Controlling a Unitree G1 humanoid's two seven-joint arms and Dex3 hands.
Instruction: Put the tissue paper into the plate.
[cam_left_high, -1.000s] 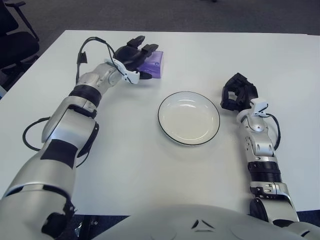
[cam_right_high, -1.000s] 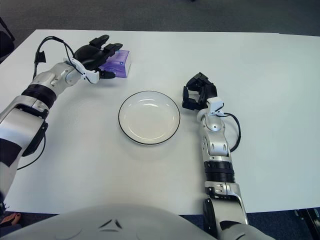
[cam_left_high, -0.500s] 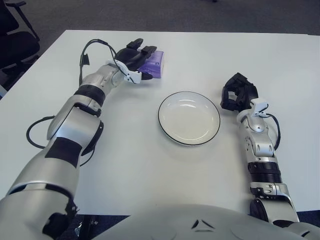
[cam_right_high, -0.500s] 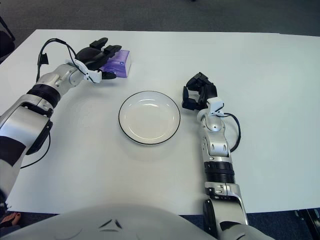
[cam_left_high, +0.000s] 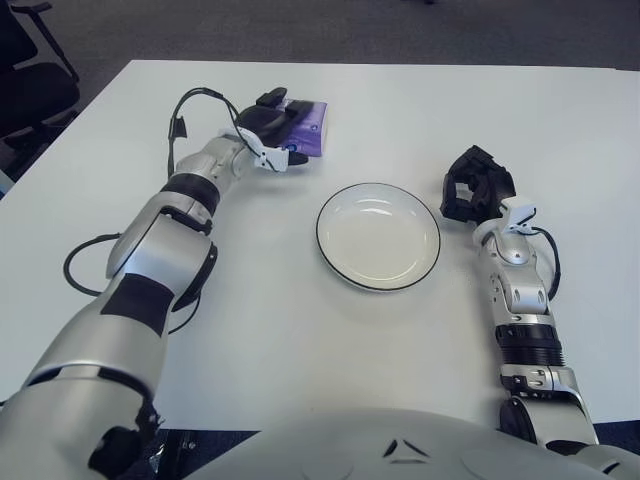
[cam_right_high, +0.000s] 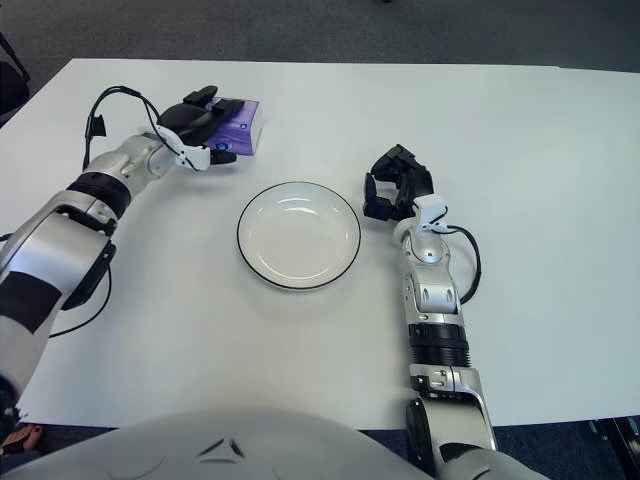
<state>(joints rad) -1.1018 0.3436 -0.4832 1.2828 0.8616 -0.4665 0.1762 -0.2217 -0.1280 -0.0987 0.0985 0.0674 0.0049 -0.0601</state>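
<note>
Left eye view and right eye view alike are filled by a white table (cam_left_high: 300, 320), and the scene is told here from its left side to its right. At the far left edge, part of a black office chair (cam_left_high: 25, 90) is seen on the grey floor beyond the table. The left arm is stretched forward across the table's left half, and the left hand (cam_left_high: 268, 122) is laid over the near left part of the tissue paper (cam_left_high: 308, 128), a purple packet lying flat on the table towards the far side. The dark fingers (cam_right_high: 205, 97) are draped over the packet's top and a thumb is seen at its near edge, but whether the packet is actually clamped cannot be told, and it is not lifted from the table. Right of the packet and nearer to the robot, the plate (cam_left_high: 330, 255), white with a thin dark rim, is set on the table well apart from the packet, with nothing in it. Further right, just beside the plate's right edge, the right hand (cam_left_high: 474, 188) is held with its fingers curled together, and nothing is grasped by it
</note>
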